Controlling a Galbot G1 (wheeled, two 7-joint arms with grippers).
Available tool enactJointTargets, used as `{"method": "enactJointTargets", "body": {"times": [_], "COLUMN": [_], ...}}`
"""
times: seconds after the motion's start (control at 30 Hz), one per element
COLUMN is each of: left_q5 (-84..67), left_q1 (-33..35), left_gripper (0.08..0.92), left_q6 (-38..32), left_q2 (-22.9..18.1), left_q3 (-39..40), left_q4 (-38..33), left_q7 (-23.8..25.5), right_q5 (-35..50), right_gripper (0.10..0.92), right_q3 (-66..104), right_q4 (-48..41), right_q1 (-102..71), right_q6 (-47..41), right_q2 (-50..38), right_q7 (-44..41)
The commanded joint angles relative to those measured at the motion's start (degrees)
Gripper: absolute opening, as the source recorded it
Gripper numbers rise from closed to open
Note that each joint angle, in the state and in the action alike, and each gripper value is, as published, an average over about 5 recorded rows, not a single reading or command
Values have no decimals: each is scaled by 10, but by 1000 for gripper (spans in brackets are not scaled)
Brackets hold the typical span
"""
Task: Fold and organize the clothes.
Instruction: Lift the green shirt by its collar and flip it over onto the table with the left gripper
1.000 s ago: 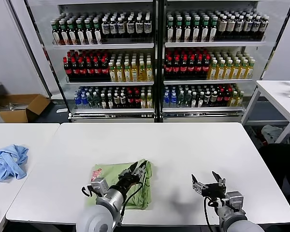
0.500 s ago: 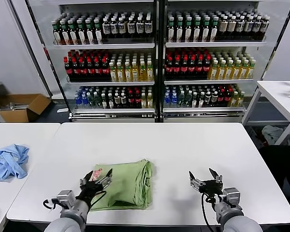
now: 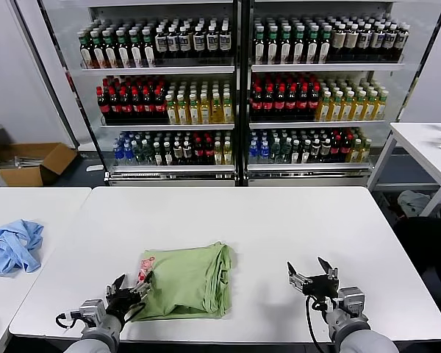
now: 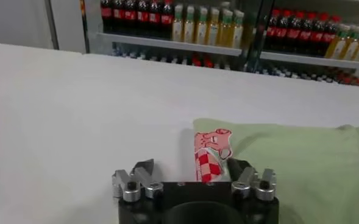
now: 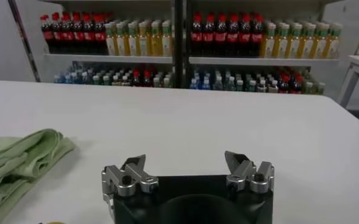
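Green shirt [image 3: 185, 279] lies folded, compact, near front edge of white table [image 3: 279, 228], checkered graphic at its left corner. We see left gripper [image 3: 129, 289] moved left and down since a second ago, fingers spread, holding nothing, now just beside that corner. Right gripper [image 3: 311, 276] open, idle, well apart. We judge fold probably unfinished, though far layers poorly seen. Blue garment [image 3: 13, 246] on side table untouched.

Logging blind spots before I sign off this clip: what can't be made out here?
- Light green folded shirt: buttons and collar folded out of sight in every view.
- Its checkered graphic: lower part behind the left gripper, left wrist view.
- Shirt's far side: cut off by the frame edge, right wrist view.
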Motion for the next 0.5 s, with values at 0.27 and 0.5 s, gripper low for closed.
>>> {"method": "enactJointTargets", "body": {"times": [0.27,0.5], "left_q5": [-55,-66], "left_q1": [0,-3], "left_gripper": [480,281], "left_q6": [-2,-12], "left_q2": [-11,-16], "left_q3": [4,10], "left_q4": [17,7], "left_q7": [13,14], "right_q5": [-3,-3], "right_gripper": [823,823], "right_q3": [1,-4], "right_q4": [2,1], "right_q1": [0,4], "right_q6": [-1,0], "right_q2": [0,-1], "right_q7": [-1,-1]}}
